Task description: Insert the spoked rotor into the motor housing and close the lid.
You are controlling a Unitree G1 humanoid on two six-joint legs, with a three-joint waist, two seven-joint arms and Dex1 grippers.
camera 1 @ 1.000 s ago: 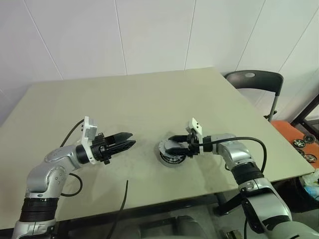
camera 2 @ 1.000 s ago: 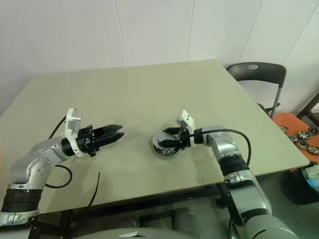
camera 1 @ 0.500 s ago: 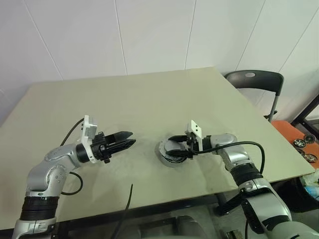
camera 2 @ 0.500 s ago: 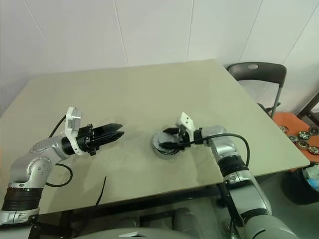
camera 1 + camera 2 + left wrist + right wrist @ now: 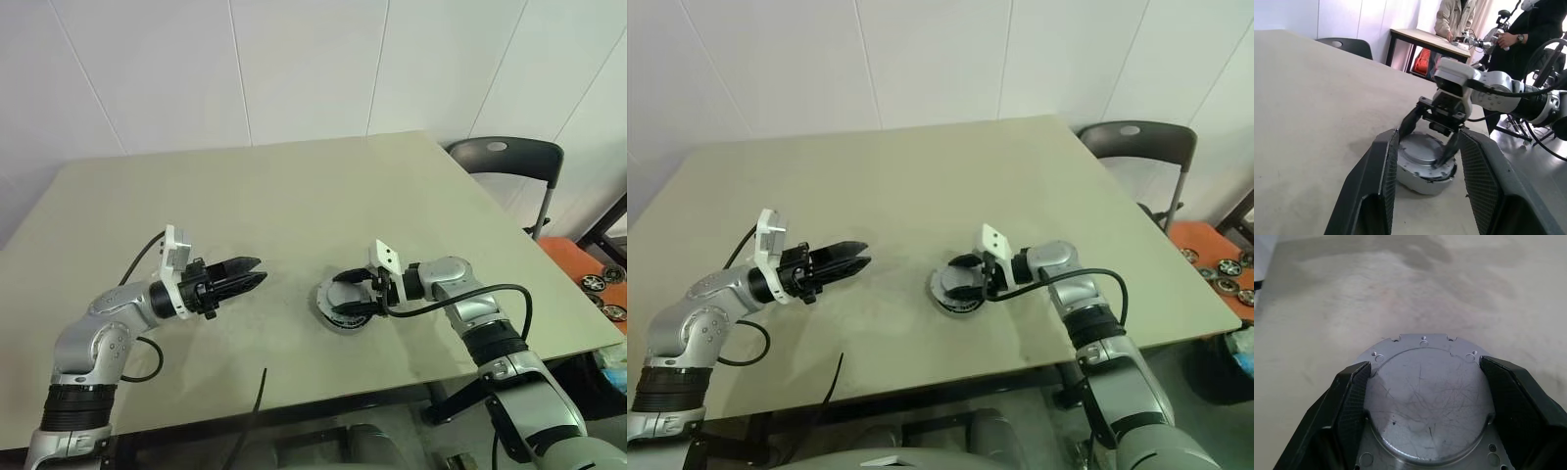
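Observation:
The motor housing (image 5: 340, 315) stands on the table in front of me, a short round silvery cylinder. The lid (image 5: 1427, 404) lies on top of it as a scratched grey disc. My right gripper (image 5: 344, 297) reaches in from the right, and its black fingers (image 5: 1352, 391) press against opposite edges of the lid. My left gripper (image 5: 257, 276) hovers level to the left of the housing, pointing at it. It is open, with nothing between its fingers (image 5: 1383, 171). The spoked rotor is hidden.
The beige table (image 5: 294, 186) stretches away behind the housing. A black cable (image 5: 260, 387) hangs at its front edge. A dark chair (image 5: 500, 157) stands at the far right corner. People (image 5: 1454, 19) stand at another table in the background.
My right wrist has rolled around the lid and its forearm has swung slightly outward to the right. The housing and my left arm have stayed put.

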